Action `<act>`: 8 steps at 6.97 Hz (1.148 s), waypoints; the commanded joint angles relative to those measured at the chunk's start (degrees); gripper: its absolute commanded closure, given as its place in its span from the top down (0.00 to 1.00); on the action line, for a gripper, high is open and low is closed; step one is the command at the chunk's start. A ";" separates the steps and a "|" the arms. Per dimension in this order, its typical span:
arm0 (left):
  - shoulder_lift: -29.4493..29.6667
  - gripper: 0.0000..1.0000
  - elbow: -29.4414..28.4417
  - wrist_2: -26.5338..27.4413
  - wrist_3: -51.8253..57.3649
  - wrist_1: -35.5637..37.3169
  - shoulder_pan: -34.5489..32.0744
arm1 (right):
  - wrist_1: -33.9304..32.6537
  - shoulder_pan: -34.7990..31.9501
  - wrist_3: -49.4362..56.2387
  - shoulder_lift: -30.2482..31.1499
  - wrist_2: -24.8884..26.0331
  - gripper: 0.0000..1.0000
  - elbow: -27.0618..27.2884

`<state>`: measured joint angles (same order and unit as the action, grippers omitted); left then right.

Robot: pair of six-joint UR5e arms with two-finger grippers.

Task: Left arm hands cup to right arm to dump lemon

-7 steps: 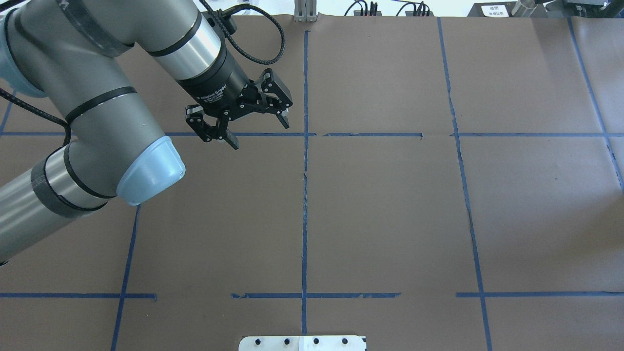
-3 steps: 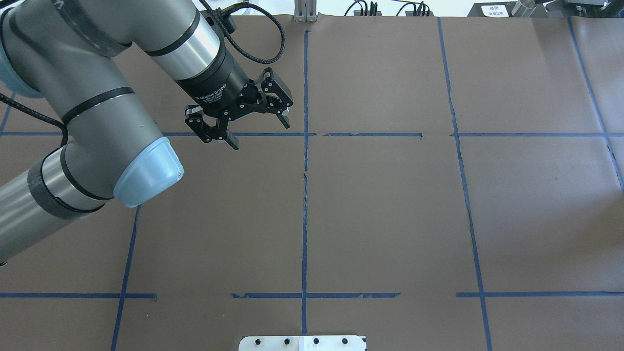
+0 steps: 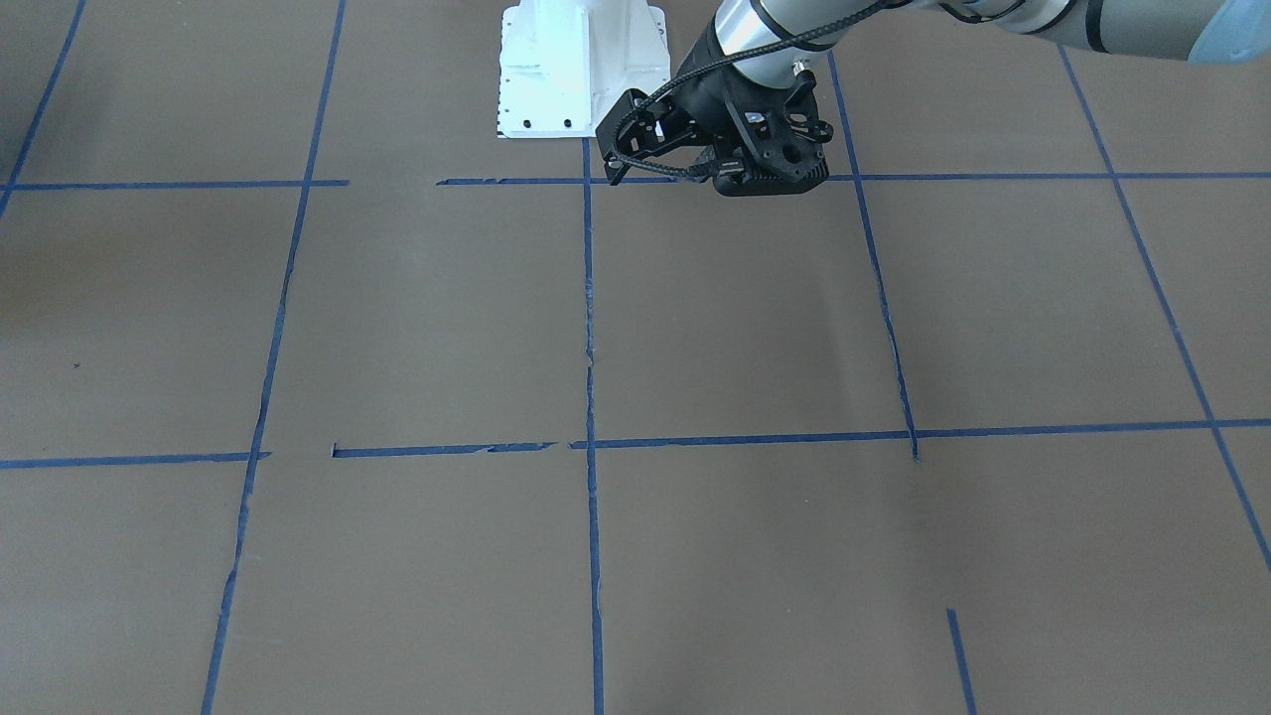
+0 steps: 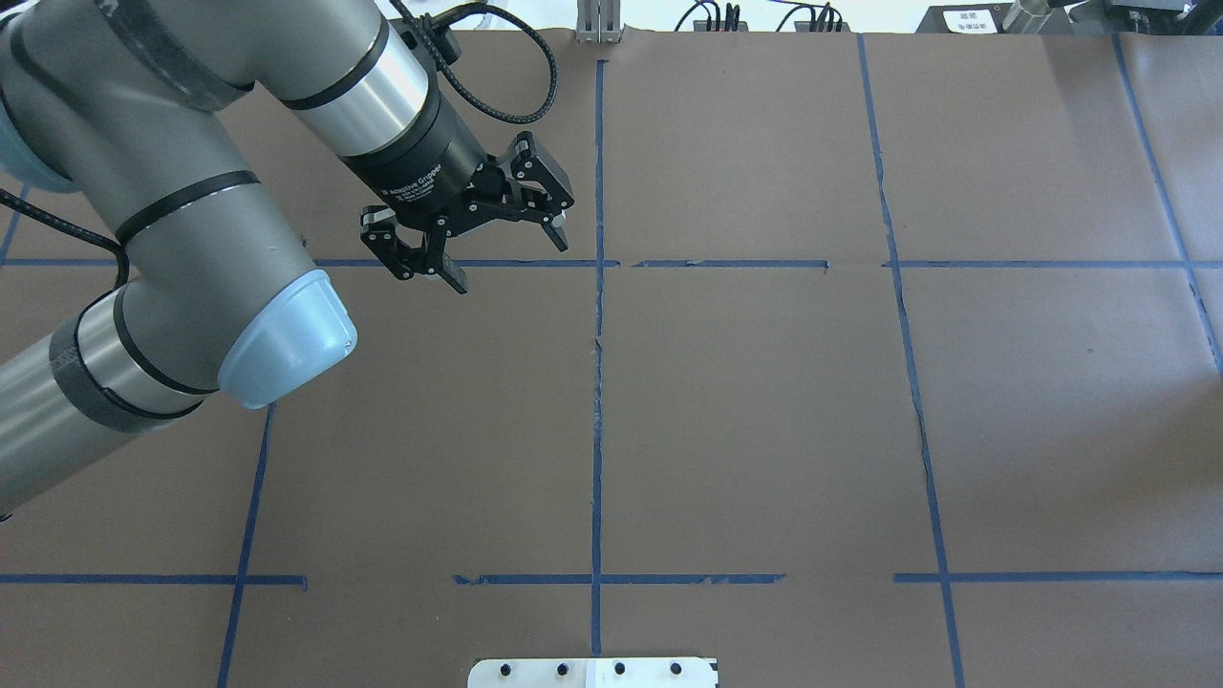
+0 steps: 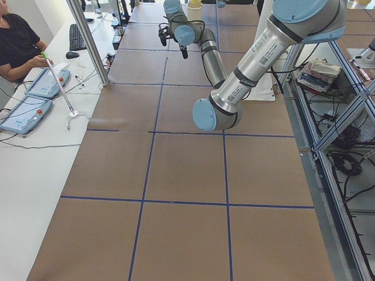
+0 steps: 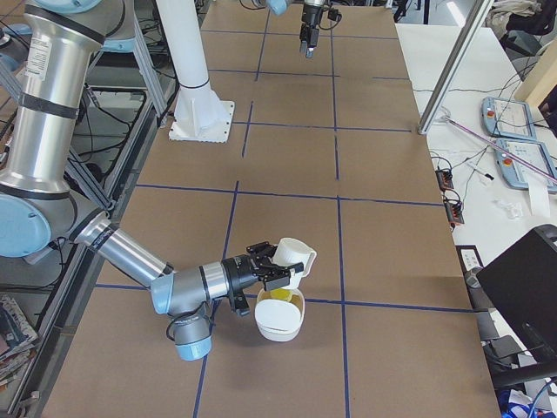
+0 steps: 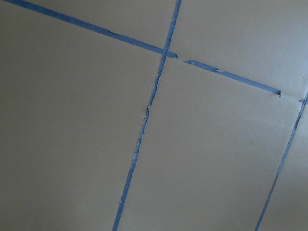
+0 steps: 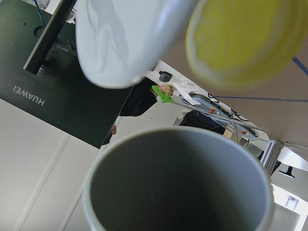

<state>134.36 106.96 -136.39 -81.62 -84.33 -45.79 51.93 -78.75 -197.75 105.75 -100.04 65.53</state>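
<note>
The left arm [image 4: 191, 220] has held still, left gripper [image 4: 508, 261] spread and empty, its handover apparently done. The right gripper [image 6: 277, 277] holds the cup [image 6: 298, 254] and tips it over a bowl [image 6: 278, 333], lemon [image 6: 280, 298] inside.

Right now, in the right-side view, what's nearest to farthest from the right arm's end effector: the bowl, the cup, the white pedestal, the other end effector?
From the right end effector:
1. Cup, at its tip.
2. White bowl, just below, lemon inside.
3. White pedestal, up the table, robot's side.
4. Left end effector, far end.
</note>
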 commanded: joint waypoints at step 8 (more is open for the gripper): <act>-0.41 1.00 0.80 0.33 -0.03 0.22 0.00 | -16.46 0.17 14.73 -0.01 0.81 0.03 15.22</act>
<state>133.97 107.82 -136.06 -81.65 -84.11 -45.79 41.23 -78.70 -186.89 105.97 -99.28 76.88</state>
